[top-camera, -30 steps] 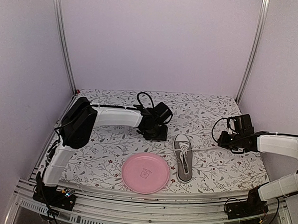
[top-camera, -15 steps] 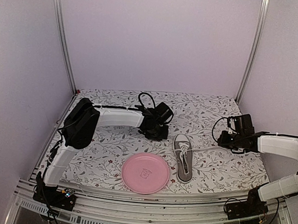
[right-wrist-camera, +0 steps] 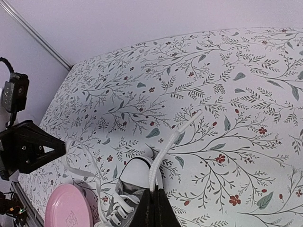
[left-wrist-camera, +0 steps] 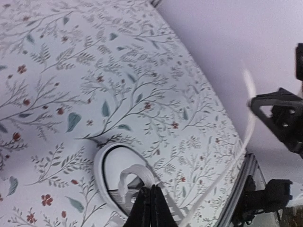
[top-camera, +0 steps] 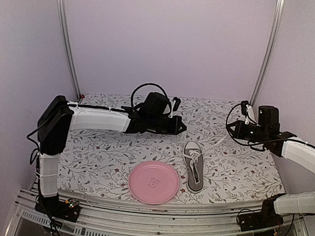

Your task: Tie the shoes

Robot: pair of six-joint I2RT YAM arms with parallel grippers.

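The grey shoe [top-camera: 195, 167] with white toe cap and sole lies on the floral cloth right of the pink plate, toe pointing away. My left gripper [top-camera: 183, 128] hangs above and left of the toe, shut on a white lace [left-wrist-camera: 136, 173] that curls just beyond its tips [left-wrist-camera: 151, 201] over the toe cap [left-wrist-camera: 110, 176]. To the right of the shoe, my right gripper [top-camera: 233, 131] is shut on the other lace [right-wrist-camera: 166, 153]. That lace rises from its tips [right-wrist-camera: 156, 198] and shows as a slanting line [top-camera: 220, 140] in the top view.
A pink plate [top-camera: 154, 182] lies left of the shoe near the table's front edge. Metal frame posts [top-camera: 265, 55] and lilac walls close in the back and sides. The right gripper [left-wrist-camera: 282, 118] shows in the left wrist view.
My left gripper has shut on a lace and risen from the cloth, turning toward the right. The right gripper has lifted and drawn its lace up and away from the shoe.
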